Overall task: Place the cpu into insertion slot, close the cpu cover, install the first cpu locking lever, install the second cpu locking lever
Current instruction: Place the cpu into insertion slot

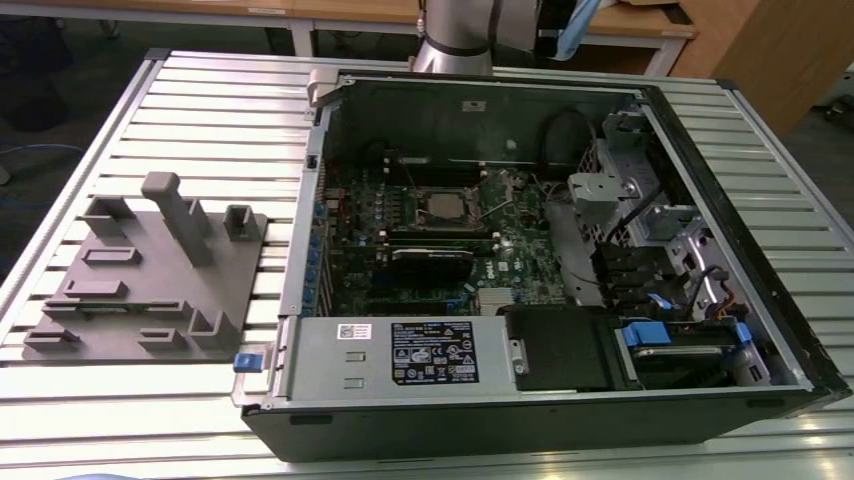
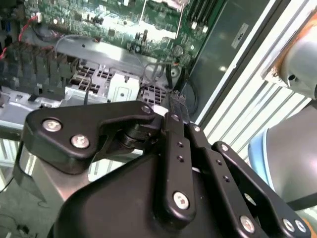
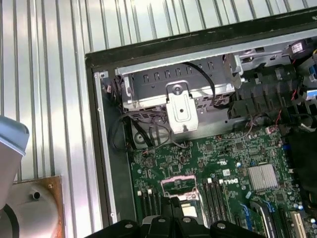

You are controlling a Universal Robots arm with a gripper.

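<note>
The insertion slot sits mid-board in the open computer case, between the memory slots. A silver-grey square, the cpu, lies in it. In the first wrist view the cpu cover is a silvery-pink frame with a dark cut-out on the slot's side toward the drive cage. I cannot tell whether it lies flat or stands up. A pale patch of the cpu shows beside my fingers. My gripper hangs high, off to the side of the slot, black fingers pressed together with nothing between them.
The case lies open on a slatted metal table. A grey fixture with posts and pockets stands at the exterior view's left. The drive cage, loose cables and a black expansion card crowd the board around the slot.
</note>
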